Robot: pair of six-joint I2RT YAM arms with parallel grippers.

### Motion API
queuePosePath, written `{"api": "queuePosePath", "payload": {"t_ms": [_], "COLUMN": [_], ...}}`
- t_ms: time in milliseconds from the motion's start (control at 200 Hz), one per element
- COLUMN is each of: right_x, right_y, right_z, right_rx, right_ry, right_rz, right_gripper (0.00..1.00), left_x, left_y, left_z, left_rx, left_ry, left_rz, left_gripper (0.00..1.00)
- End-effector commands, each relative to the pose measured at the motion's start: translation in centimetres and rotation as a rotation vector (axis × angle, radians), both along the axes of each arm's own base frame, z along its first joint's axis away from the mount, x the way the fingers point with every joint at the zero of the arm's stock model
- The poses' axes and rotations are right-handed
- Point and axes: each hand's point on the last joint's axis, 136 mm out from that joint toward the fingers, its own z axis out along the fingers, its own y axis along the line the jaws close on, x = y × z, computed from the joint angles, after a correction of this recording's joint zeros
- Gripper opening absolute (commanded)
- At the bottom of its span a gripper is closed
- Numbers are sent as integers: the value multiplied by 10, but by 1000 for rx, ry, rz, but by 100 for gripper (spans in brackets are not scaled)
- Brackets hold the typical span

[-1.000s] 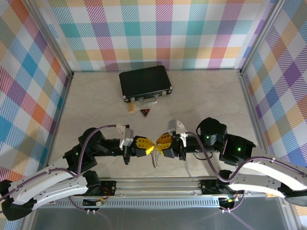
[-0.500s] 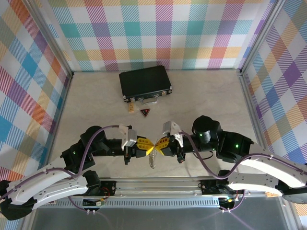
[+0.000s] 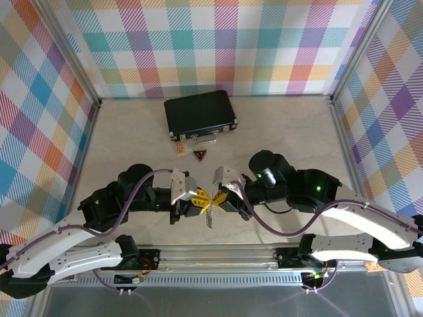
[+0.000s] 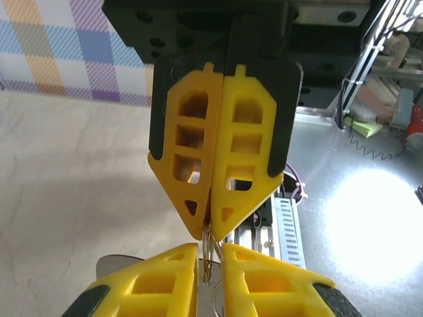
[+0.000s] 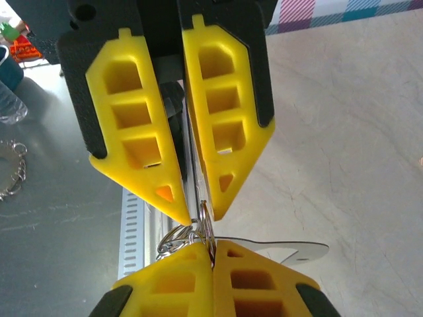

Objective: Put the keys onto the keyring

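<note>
Pale marbled table [image 3: 132,132], bare room left and right; boxy black case [image 3: 200,116] at the back. Yellow latticed wedges tip to tip: right gripper [image 5: 213,248] pinched on the silvery keyring [image 5: 207,224], left gripper [image 4: 209,249] parted a sliver around its wire. Tiny yellowish tag [image 3: 180,150] just before the case.

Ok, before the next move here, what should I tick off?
1. Anchor hold: the right gripper is shut on the keyring. Ok.
2. Second hold: the left gripper has its jaws slightly apart around the ring wire. Not ok.
3. Threading: cannot tell.
4. Ring's split pried open: cannot tell.
5. Alignment: both grippers meet tip to tip at the ring. Ok.
</note>
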Motion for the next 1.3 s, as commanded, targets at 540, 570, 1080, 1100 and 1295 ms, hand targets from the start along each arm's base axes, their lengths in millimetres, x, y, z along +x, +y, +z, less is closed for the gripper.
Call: {"api": "queuePosePath", "payload": {"t_ms": [540, 570, 1080, 1100, 1295], "right_x": [-7, -7, -4, -3, -4], "right_y": [0, -1, 2, 2, 4], "right_z": [8, 9, 15, 14, 13], "right_rx": [20, 24, 105, 104, 113], "right_ry": [10, 10, 9, 9, 42], "right_rz": [38, 34, -2, -2, -11], "right_gripper": [8, 16, 35, 35, 32], "left_x": [3, 3, -8, -9, -13], "left_y": [4, 5, 12, 12, 12], "left_z": [24, 25, 47, 47, 49], "left_rx": [-134, -145, -267, -269, -286], "left_ry": [-41, -43, -81, -81, -77], "left_rz": [40, 43, 8, 6, -14], "left_gripper": [0, 0, 0, 0, 0]}}
